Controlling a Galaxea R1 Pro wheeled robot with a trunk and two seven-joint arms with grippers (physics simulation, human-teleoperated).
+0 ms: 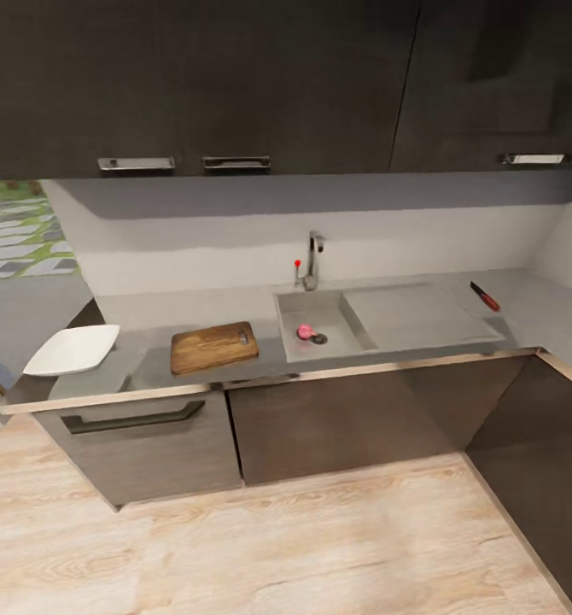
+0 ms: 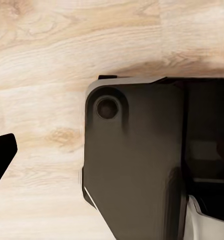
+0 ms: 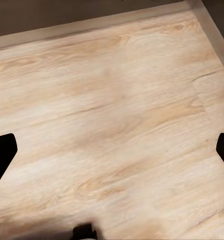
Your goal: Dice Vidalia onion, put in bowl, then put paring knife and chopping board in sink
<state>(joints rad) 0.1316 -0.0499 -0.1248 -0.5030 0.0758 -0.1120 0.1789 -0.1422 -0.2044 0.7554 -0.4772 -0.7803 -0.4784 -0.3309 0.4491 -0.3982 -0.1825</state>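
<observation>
Onion [image 1: 305, 331] sits by the drain in the sink [image 1: 337, 301], board [image 1: 213, 346] and knife [image 1: 484, 295] on the surface [image 1: 141, 369]; both pincers hang open over floor [image 3: 112, 115], so reaching from this far risks missing or rolling the small bulb.

Pink onion [image 1: 305, 331]; brown board [image 1: 213, 347]; white bowl [image 1: 72, 350]; red-handled knife [image 1: 485, 296]; grey countertop [image 1: 192, 306].
</observation>
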